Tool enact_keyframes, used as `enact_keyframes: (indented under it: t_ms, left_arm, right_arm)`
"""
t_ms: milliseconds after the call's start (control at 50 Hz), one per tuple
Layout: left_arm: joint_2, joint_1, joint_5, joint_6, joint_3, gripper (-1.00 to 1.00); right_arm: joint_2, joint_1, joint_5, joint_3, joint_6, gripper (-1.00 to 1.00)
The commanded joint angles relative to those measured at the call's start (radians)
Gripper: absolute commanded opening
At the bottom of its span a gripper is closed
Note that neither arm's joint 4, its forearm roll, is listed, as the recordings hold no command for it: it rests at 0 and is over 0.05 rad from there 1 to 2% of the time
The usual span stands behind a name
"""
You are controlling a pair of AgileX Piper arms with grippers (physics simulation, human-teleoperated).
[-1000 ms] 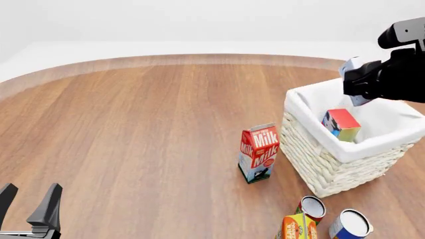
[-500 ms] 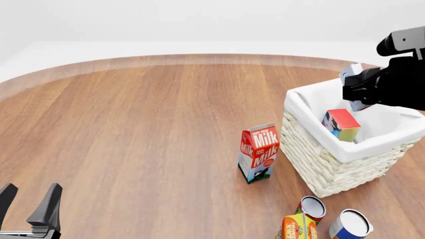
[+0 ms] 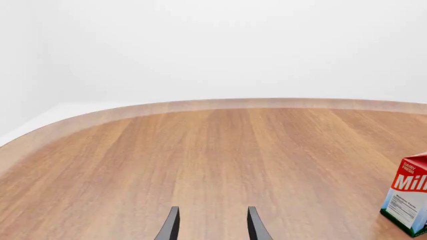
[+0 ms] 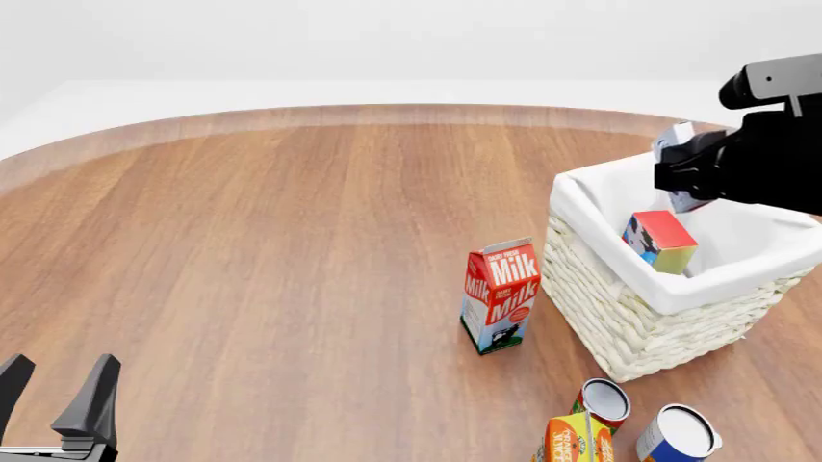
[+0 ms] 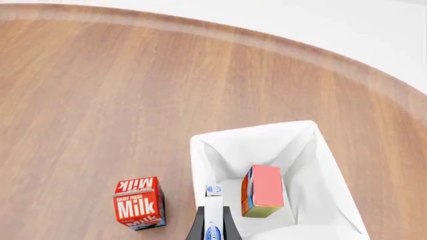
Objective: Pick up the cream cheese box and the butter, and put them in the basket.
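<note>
Upright red milk carton (image 4: 501,295) on the wooden table (image 4: 257,250); 2 cans (image 4: 602,401) (image 4: 677,434) and an orange carton (image 4: 573,440) nearby

We see bare table (image 4: 257,269) from nine to twelve o'clock. The milk carton (image 4: 500,295) stands just beside the basket (image 4: 642,318) at its nine o'clock; the butter (image 4: 660,241) fills part of its floor, and cans (image 4: 642,423) crowd its six o'clock.

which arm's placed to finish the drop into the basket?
Right. The right gripper is shut on the cream cheese box, held above the basket, where the butter already lies. The left gripper hangs open and empty at the table's near left, far from the basket.
</note>
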Motion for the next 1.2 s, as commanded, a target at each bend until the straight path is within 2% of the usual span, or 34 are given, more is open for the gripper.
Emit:
enact_keyframes:
  t_ms: [20, 540, 1200]
  left_arm:
    - [0.0, 0.0, 0.0, 0.0, 0.0, 1.0]
    - [0.0, 0.0, 0.0, 0.0, 0.0, 1.0]
    - [0.0, 0.0, 0.0, 0.0, 0.0, 1.0]
  right_arm:
    - [0.01, -0.01, -0.014, -0.009, 0.01, -1.0]
    - [0.051, -0.042, -0.087, 0.056, 0.026, -1.0]
    - [0.105, -0.067, -0.133, 0.062, 0.038, -1.0]
